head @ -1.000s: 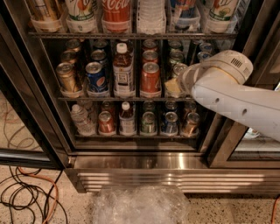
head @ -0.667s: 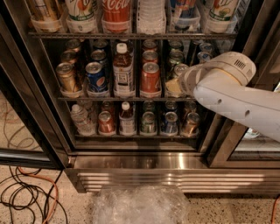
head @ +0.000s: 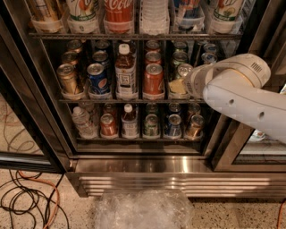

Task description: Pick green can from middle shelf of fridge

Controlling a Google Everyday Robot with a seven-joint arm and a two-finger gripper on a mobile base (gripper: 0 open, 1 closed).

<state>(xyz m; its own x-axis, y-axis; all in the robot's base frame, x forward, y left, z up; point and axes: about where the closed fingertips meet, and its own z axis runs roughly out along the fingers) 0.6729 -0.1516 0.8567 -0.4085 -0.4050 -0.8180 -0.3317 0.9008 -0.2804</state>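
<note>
The fridge [head: 134, 167] stands open in front of me, with a shiny louvred base. Its middle shelf [head: 111, 101] holds a gold can, a blue Pepsi can [head: 97, 78], a tea bottle [head: 125, 71] and a red can [head: 153, 79] in whitish trays. My gripper [head: 178, 86] reaches in from the right on a white arm [head: 237, 89], right of the red can. It is at the front can of the column there. The silver top of that can [head: 183, 70] shows just above the gripper. Its body is hidden, so I cannot confirm it is the green can.
The top rack holds cans. The lower shelf holds more cans and small bottles [head: 151, 125]. The glass door and dark frame [head: 232, 152] stand to the right. Cables [head: 27, 197] lie on the floor at left, and crumpled clear plastic [head: 143, 208] lies before the base.
</note>
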